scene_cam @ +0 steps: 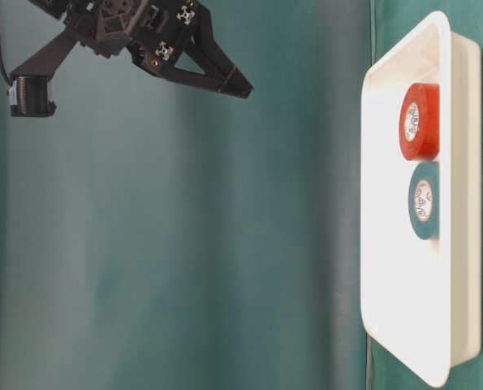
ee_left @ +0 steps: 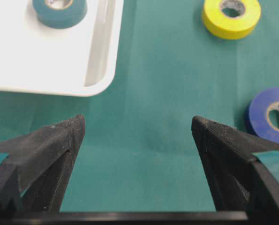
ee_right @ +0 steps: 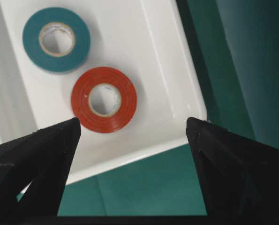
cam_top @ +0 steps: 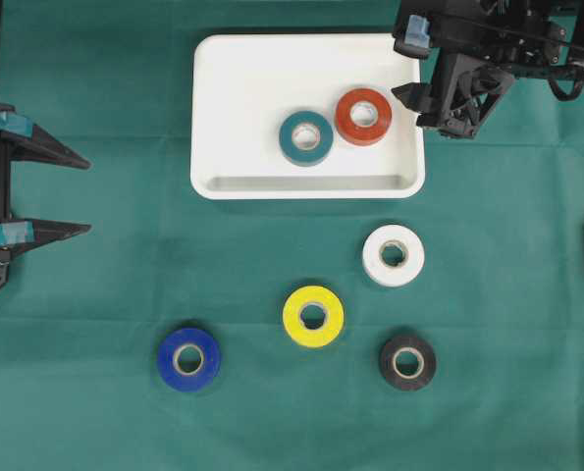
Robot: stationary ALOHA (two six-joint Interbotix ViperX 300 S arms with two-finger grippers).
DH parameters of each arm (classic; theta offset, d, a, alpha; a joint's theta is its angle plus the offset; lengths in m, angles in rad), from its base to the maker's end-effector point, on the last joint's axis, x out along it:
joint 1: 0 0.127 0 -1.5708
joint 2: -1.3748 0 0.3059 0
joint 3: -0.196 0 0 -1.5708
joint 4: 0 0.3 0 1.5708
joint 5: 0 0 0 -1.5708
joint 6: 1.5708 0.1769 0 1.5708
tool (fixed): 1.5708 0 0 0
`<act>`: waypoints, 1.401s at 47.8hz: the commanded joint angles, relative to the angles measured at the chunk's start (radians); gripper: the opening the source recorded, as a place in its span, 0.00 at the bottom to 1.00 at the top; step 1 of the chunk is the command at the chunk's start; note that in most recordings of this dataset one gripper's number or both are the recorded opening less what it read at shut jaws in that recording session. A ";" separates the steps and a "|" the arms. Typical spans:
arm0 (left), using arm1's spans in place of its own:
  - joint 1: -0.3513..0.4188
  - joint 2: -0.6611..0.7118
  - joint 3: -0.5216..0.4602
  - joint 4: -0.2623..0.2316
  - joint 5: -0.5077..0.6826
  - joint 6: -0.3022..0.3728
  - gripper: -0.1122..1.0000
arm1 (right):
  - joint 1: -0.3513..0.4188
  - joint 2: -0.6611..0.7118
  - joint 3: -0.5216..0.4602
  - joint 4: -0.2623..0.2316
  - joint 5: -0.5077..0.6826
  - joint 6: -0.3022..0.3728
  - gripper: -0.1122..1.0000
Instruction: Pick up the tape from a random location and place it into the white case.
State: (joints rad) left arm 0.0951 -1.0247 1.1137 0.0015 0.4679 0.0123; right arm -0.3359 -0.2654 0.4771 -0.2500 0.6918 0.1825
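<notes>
The right pincer [cam_top: 409, 110] is hovering spread and empty beside the white case [cam_top: 242, 69], which is holding two tape rolls, red [cam_top: 363, 116] and teal [cam_top: 306, 137]; four more are lying on the desk [cam_top: 95, 412], and the left pincer [cam_top: 80, 194] is gaping too.

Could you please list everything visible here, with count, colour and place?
white case: one, white, top centre of the cloth.
teal tape: one, in the case.
red tape: one, in the case, right of the teal tape.
white tape: one, on the cloth below the case.
yellow tape: one, centre.
blue tape: one, lower left.
black tape: one, lower right.
cloth: one, green, covering the table.
left gripper: open, empty, left edge.
right gripper: open, empty, at the case's right end.
</notes>
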 commanded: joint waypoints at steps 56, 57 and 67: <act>0.000 0.002 -0.012 -0.002 -0.005 0.000 0.97 | 0.348 -0.327 0.215 0.002 -0.186 0.080 0.87; 0.000 0.002 -0.012 -0.002 -0.005 0.000 0.97 | 0.348 -0.342 0.225 0.000 -0.187 0.081 0.87; 0.000 0.002 -0.012 -0.002 -0.005 0.000 0.97 | 0.348 -0.480 0.328 0.002 -0.255 0.083 0.87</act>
State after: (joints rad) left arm 0.0951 -1.0278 1.1137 0.0015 0.4679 0.0123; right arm 0.0107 -0.7102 0.7915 -0.2500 0.4679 0.2638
